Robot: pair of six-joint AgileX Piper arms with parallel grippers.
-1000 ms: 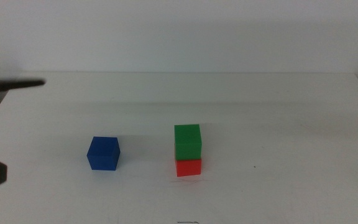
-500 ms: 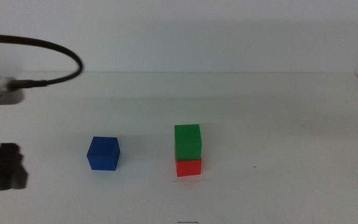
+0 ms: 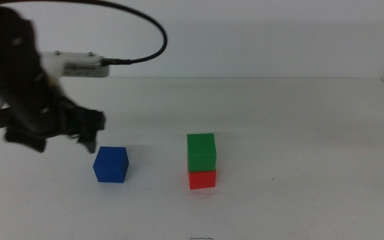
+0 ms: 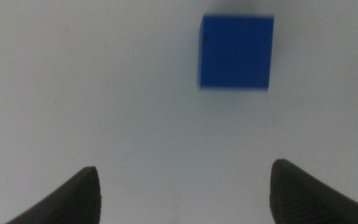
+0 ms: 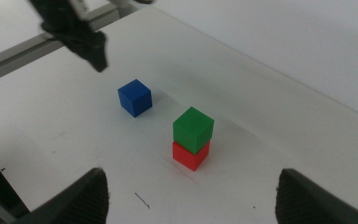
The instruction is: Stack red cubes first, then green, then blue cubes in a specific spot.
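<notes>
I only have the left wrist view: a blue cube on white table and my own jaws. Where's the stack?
Observer: The green cube sits on the red cube, to the right of the blue cube in the middle view.
Operator: Is my gripper over the blue cube?
Observer: No, the left gripper hangs open just left of and behind it.
Operator: And the other arm?
Observer: The right gripper waits open, back at the table's right edge.

No legible text, label, brand, number or sign on any surface in view.
</notes>
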